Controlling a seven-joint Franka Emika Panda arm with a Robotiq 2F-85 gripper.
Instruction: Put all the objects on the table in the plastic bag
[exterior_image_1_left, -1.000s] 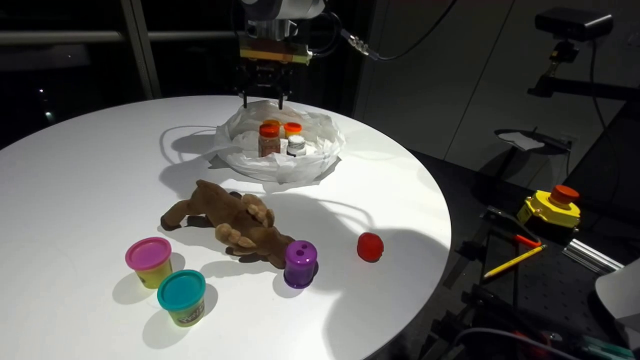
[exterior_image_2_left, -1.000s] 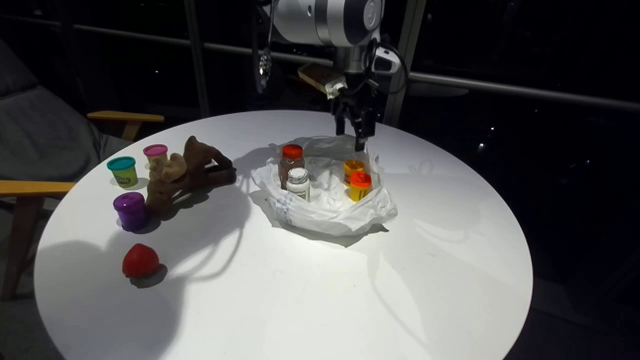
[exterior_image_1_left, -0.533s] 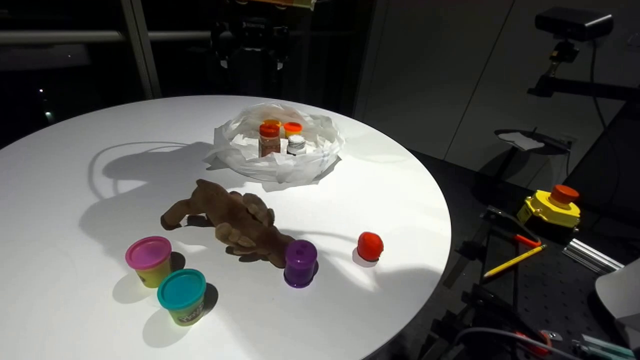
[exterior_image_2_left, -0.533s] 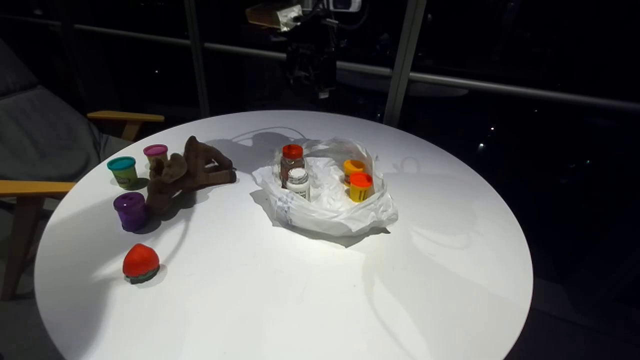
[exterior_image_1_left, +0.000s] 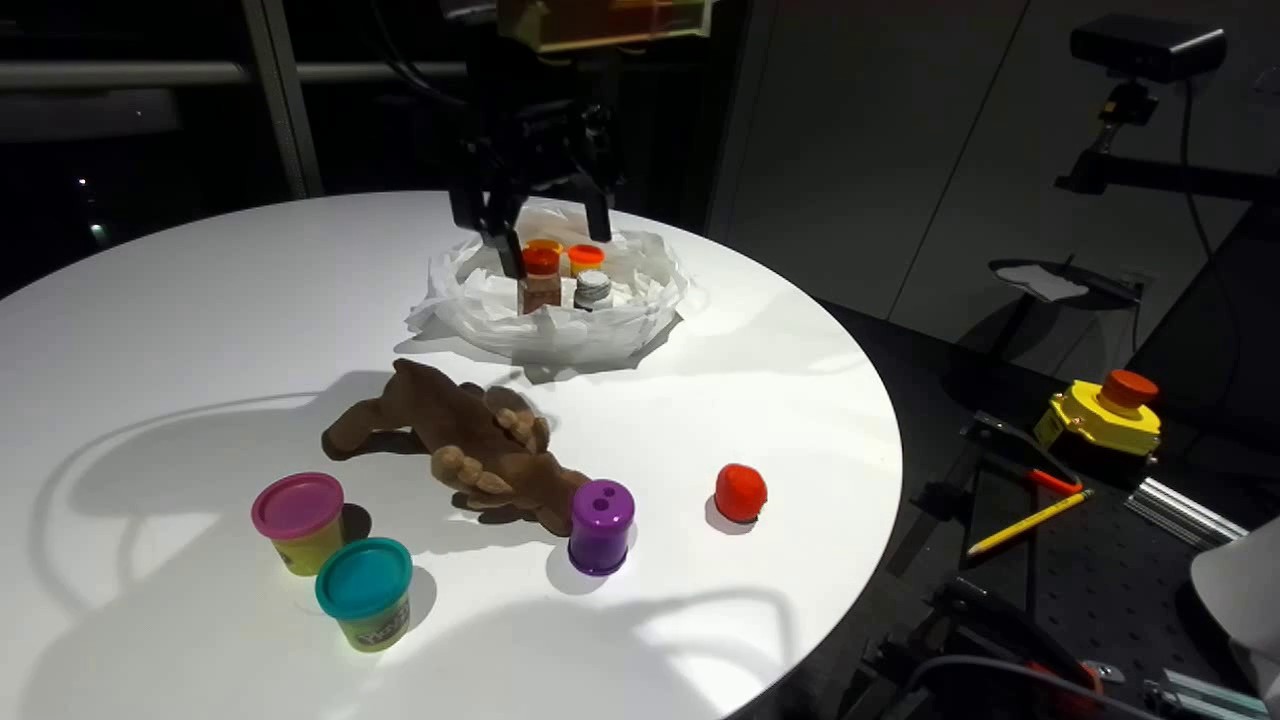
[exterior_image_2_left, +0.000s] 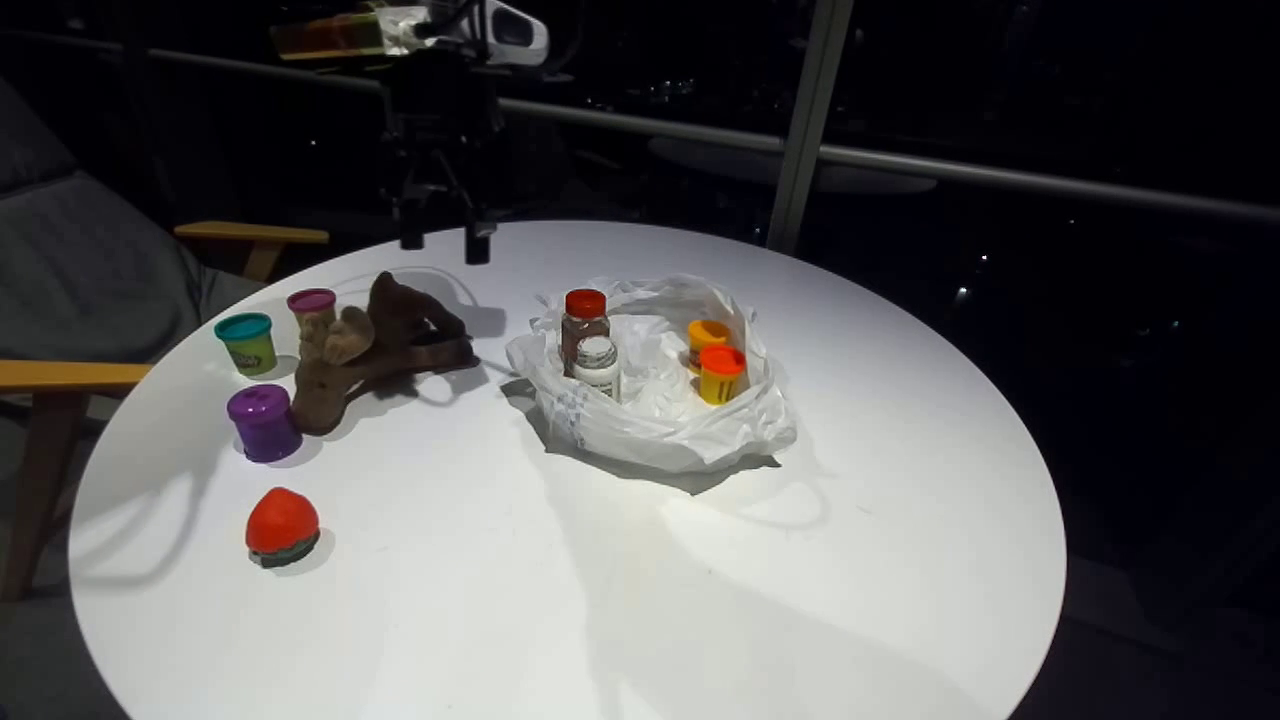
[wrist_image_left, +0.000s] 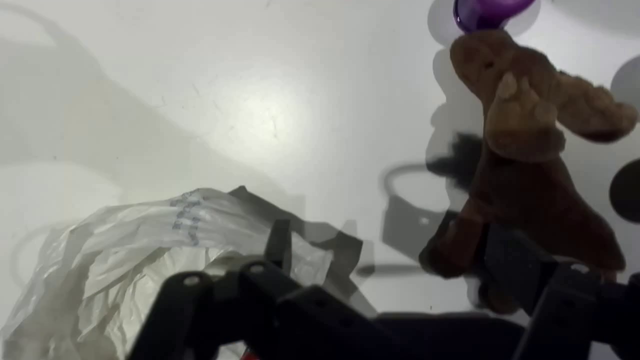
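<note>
Wrist view: nearest of all is the hand (wrist_image_left: 397, 245), its two black fingers spread wide apart, with shadowed white surface (wrist_image_left: 325, 100) and a leg of the brown toy (wrist_image_left: 530, 190) showing through the gap. In both exterior views the hand hangs above the surface, apart from the things lying there.

Next below comes that toy, sprawled out, two lighter antler-like pieces by its head. About as near, to the hand's other side, sits the translucent whitish plastic bag (exterior_image_2_left: 660, 440), its mouth open and its film crumpled. Four things stand inside: a red-capped brownish jar (exterior_image_2_left: 583, 335) just beside a white-capped bottle (exterior_image_2_left: 597, 371) and, across from them, an orange-lidded cup (exterior_image_2_left: 706, 345) close by a red-lidded yellow cup (exterior_image_2_left: 721, 376).

Farther out, three more cups stand on the surface. The purple cup (exterior_image_1_left: 600, 530), two dark spots on its top, is at the toy's head; whether they touch I cannot tell. The pink-lidded cup (exterior_image_1_left: 300, 525) and the teal-lidded cup (exterior_image_1_left: 365, 592) are near each other but apart. A small red rounded thing (exterior_image_1_left: 740, 493) lies off on its own.

Past the surface's edge, in an exterior view, are a yellow box (exterior_image_1_left: 1095, 425) with a red button and a raised black camera (exterior_image_1_left: 1147, 50).
</note>
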